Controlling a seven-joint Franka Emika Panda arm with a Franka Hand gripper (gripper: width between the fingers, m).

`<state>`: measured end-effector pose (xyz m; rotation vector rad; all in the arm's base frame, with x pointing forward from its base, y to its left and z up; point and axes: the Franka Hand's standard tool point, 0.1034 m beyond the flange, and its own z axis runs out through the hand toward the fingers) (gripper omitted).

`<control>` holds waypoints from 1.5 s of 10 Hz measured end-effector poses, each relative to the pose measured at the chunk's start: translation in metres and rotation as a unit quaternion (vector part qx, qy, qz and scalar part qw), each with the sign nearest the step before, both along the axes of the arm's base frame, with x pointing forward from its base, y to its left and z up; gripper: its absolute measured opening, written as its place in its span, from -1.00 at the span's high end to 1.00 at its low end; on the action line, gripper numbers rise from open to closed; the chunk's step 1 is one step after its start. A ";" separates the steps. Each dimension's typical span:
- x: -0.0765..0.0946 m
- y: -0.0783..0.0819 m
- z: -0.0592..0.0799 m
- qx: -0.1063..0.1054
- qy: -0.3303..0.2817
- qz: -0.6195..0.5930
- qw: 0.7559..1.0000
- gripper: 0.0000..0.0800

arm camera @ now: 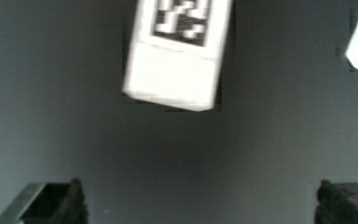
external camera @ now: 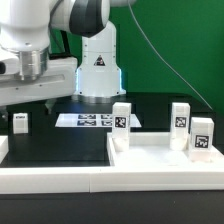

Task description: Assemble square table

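While the arm hangs over the black table surface [external camera: 60, 140] at the exterior view's left, its gripper [arm camera: 202, 200] holds nothing: in the wrist view the two dark fingertips [arm camera: 51, 203] stand wide apart with only bare black surface between them. Ahead of the open jaws in that view lies one white leg [arm camera: 176, 55], a small block with a black-and-white tag at one end, resting on the surface and clear of both fingers. In the exterior view three more tagged white legs stand upright near the white rail [external camera: 150, 152] at the front: one [external camera: 121, 122] near the middle, two others [external camera: 180, 117] [external camera: 201, 137] toward the exterior view's right. The wrist view's tagged white leg [external camera: 20, 122] sits at the exterior view's left, under the arm. The marker board [external camera: 85, 120] lies flat in front of the robot's base [external camera: 98, 65]. The square slab itself cannot be made out with certainty.
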<state>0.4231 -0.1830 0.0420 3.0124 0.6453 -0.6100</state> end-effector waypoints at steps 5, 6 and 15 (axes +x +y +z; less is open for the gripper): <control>-0.012 0.009 -0.014 -0.063 0.117 -0.032 0.991 -0.62; -0.015 0.012 -0.014 -0.067 0.144 -0.034 0.987 -0.62; -0.032 -0.016 -0.033 -0.137 0.275 -0.026 0.951 -0.62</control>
